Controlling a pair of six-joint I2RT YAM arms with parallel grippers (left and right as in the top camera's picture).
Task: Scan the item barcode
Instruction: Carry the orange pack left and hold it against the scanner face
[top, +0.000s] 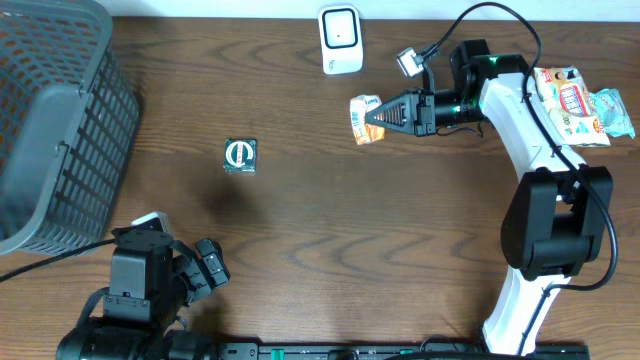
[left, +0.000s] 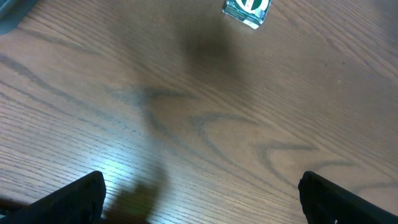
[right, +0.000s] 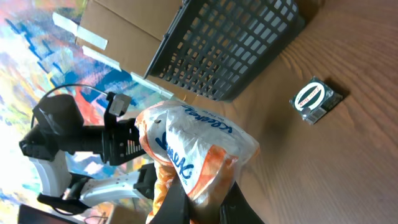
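Jaws of the right gripper (top: 376, 118) pinch tight on a tissue packet (top: 360, 110), while the left gripper (top: 208, 267) hangs wide open and empty.

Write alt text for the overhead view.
The right gripper holds an orange-and-white packet near a white scanner on a wooden table. The left gripper sits open at the near left, by a grey basket; a small dark packet lies to the right of the basket.
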